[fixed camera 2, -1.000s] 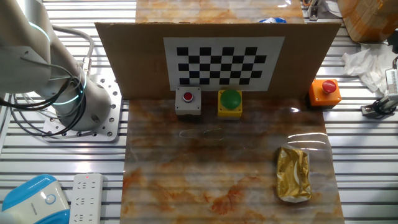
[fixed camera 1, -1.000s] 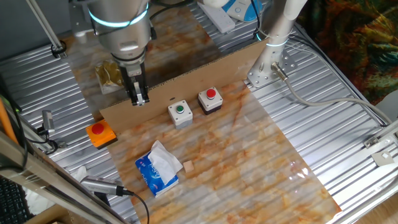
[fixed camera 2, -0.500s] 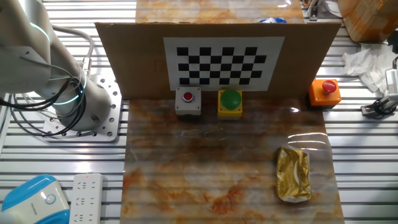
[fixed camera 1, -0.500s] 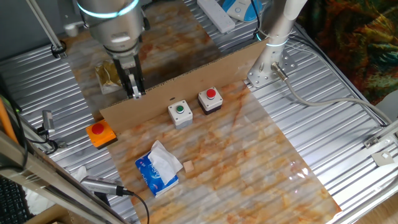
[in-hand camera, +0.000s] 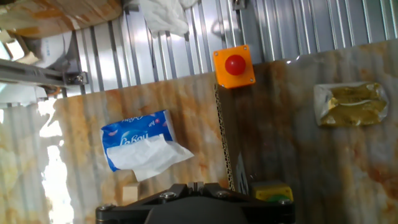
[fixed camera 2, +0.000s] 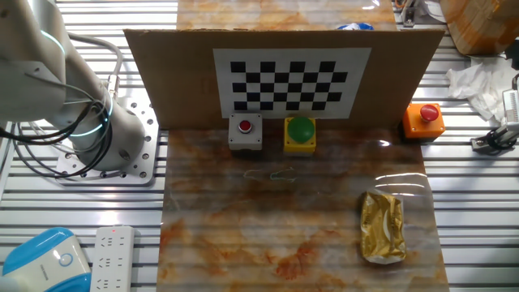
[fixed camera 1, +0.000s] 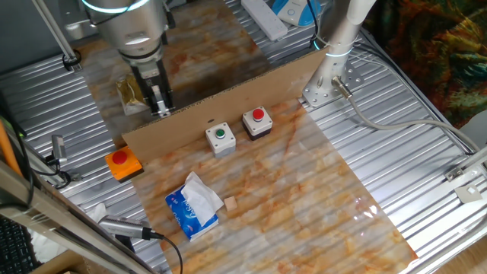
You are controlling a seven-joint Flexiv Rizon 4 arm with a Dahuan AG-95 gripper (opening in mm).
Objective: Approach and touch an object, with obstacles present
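The obstacle is a long brown cardboard wall (fixed camera 1: 228,95) standing across the marbled mat; its far face carries a checkerboard (fixed camera 2: 284,77), and the hand view shows its top edge (in-hand camera: 227,140). In front of it stand a green-button box (fixed camera 1: 221,138) and a red-button box (fixed camera 1: 257,122). An orange box with a red button (fixed camera 1: 123,163) sits off its left end. My gripper (fixed camera 1: 160,105) hangs above the wall's left part, just in front of it, fingers together and empty. In the hand view the gripper (in-hand camera: 196,185) is plainly seen at the bottom edge. It is out of the other fixed view.
A gold foil packet (fixed camera 1: 132,93) lies behind the wall, well away from the gripper. A blue tissue pack (fixed camera 1: 193,206) and a small wooden block (fixed camera 1: 230,203) lie in front. The arm's base (fixed camera 1: 323,88) stands at the wall's right end. A power strip (fixed camera 1: 266,20) lies at the back.
My gripper has moved up a little, with hardly any sideways movement. Nothing on the table has moved.
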